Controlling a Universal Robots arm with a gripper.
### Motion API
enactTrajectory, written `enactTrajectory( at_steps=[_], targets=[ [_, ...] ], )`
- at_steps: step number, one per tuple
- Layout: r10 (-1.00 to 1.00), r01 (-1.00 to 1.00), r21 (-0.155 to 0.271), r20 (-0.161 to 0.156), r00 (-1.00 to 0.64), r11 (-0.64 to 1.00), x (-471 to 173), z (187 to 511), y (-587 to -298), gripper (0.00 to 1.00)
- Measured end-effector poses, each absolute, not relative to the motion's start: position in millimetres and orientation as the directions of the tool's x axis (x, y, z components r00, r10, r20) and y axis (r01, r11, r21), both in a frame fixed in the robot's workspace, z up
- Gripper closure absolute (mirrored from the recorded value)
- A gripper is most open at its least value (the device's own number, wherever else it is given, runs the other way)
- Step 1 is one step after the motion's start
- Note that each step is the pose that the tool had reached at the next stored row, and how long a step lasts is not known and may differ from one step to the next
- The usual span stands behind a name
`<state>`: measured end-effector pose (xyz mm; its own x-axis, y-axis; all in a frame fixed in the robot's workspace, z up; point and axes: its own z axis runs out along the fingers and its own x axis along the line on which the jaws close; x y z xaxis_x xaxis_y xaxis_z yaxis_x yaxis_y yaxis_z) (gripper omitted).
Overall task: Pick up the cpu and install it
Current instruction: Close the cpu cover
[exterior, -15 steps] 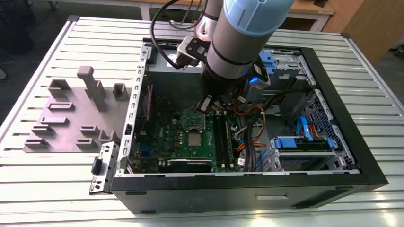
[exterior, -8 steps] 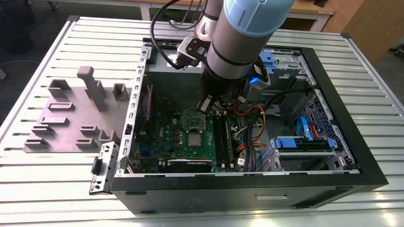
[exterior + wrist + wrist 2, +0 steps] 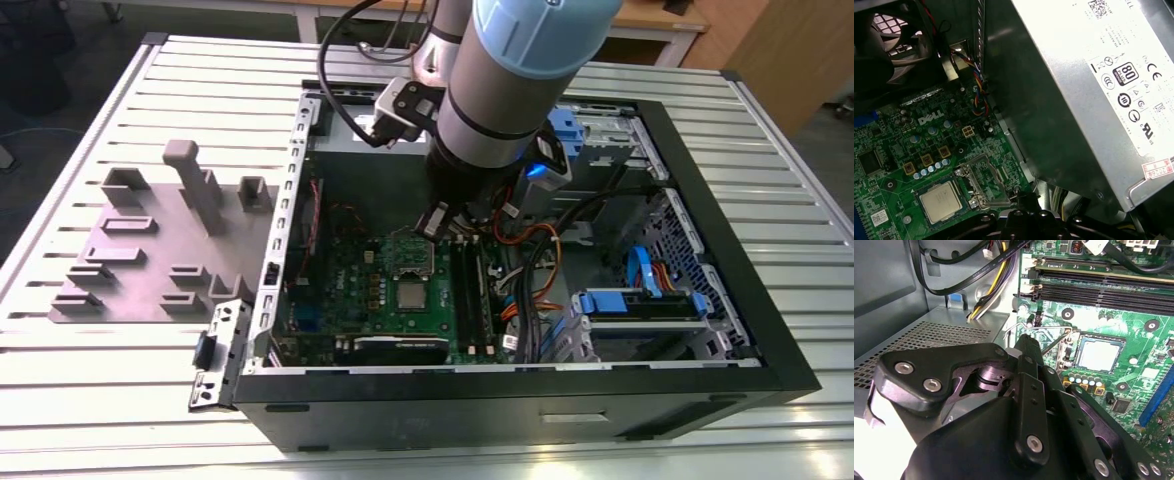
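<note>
**Colleague:** Where is the arm right now?

**Me:** I see it reaching down into the open computer case (image 3: 747, 300) on the slatted table (image 3: 80, 400). In the exterior view the gripper (image 3: 447, 222) hangs low over the green motherboard (image 3: 387, 300), just above the socket area.

**Colleague:** And the cpu?

**Me:** The cpu (image 3: 411, 294) lies flat on the motherboard, its pale silver top facing up. In the second wrist view I see the cpu (image 3: 1097, 354) sitting square inside its socket. The metal bracket frame (image 3: 985, 182) stands swung open just beside it in the first wrist view, where the cpu (image 3: 940, 201) also shows clearly. The gripper is apart from the chip, not touching it.

**Colleague:** Are the fingers spread or pressed together?

**Me:** They are pressed together. The black linkage (image 3: 1004, 430) covers much of the second wrist view, but the tips are visible. Nothing shows between them.

**Colleague:** What else is around?

**Me:** The silver power supply (image 3: 1089, 90) looms beside the board in the first wrist view. Memory slots (image 3: 1099, 287) run along the board near the socket. On the exterior view's left, a grey fixture plate (image 3: 147, 250) with upright blocks rests on the table, close beside the case.
</note>
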<state>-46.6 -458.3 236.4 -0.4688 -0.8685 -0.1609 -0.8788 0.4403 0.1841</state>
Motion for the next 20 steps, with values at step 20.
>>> enactTrajectory(
  at_steps=[20],
  targets=[
    [-0.874,-0.882,0.179,-0.151,-0.462,0.435,-46.8,242.3,-459.8,0.89]
  ],
)
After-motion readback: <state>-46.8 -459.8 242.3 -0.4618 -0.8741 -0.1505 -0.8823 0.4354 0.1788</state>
